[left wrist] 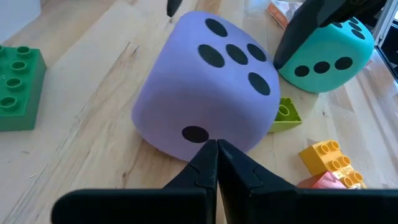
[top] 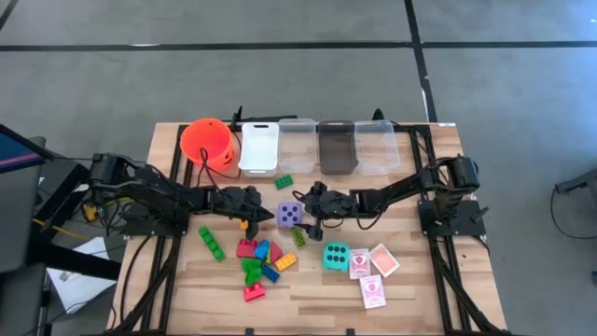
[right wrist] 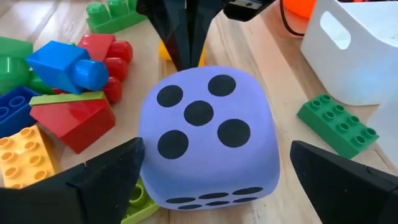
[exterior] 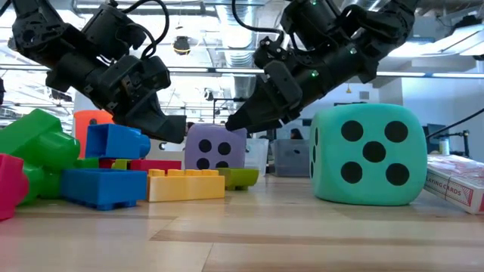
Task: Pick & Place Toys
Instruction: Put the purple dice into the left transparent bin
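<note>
Right hand (right wrist: 205, 180) gapes wide around the purple die (right wrist: 205, 134), gripping nothing. Left hand (left wrist: 216, 152), pinched shut and empty, seemingly touches it at nine o'clock; closing off-centre could squirt it loose.

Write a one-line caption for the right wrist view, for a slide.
Open right claw straddles the purple die, with the shut left claw at its far side and bricks nearby.

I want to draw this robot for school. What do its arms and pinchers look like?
Both arms are black and made of chunky jointed pieces, with black cables looping along them. The left gripper ends in two thin, pointed black fingers that taper like a beak. The right gripper has two wide, flat black fingers shaped like wedges. Tiny green lights glow on the right arm in the low view.
</note>
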`<state>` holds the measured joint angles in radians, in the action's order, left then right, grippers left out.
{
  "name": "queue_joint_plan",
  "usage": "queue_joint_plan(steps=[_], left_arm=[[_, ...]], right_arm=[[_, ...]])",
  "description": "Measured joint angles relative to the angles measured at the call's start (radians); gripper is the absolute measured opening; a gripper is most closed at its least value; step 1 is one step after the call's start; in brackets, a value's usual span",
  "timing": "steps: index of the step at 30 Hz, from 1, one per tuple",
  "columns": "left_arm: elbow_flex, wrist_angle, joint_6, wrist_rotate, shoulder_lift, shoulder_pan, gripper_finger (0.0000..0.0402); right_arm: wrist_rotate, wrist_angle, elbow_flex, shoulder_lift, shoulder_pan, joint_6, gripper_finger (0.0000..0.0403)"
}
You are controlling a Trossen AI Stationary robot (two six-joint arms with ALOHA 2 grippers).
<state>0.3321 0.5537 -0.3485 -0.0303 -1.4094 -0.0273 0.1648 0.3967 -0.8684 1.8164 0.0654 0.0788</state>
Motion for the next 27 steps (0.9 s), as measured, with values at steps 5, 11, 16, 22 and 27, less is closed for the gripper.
queue_joint_plan(steps=[5,11,16,22,27], left_arm=[[0.000,0.000,0.000,0.000,0.000,0.000,0.0000],[0.000,0.000,0.000,0.000,0.000,0.000,0.0000],[0.000,0.000,0.000,0.000,0.000,0.000,0.0000],[0.000,0.000,0.000,-0.001,0.000,0.000,0.0000],[0.000,0.000,0.000,-0.014,0.000,0.000,0.0000]], right_arm=[[-0.014,0.000,0.000,0.000,-0.001,0.000,0.0400],[-0.015,0.000,0.000,0.000,-0.001,-0.003,0.0400],[-0.015,0.000,0.000,0.000,-0.001,-0.006,0.0400],[-0.037,-0.001,0.000,0.000,-0.001,-0.010,0.0400],[-0.038,0.000,0.000,0.001,-0.001,-0.011,0.0400]])
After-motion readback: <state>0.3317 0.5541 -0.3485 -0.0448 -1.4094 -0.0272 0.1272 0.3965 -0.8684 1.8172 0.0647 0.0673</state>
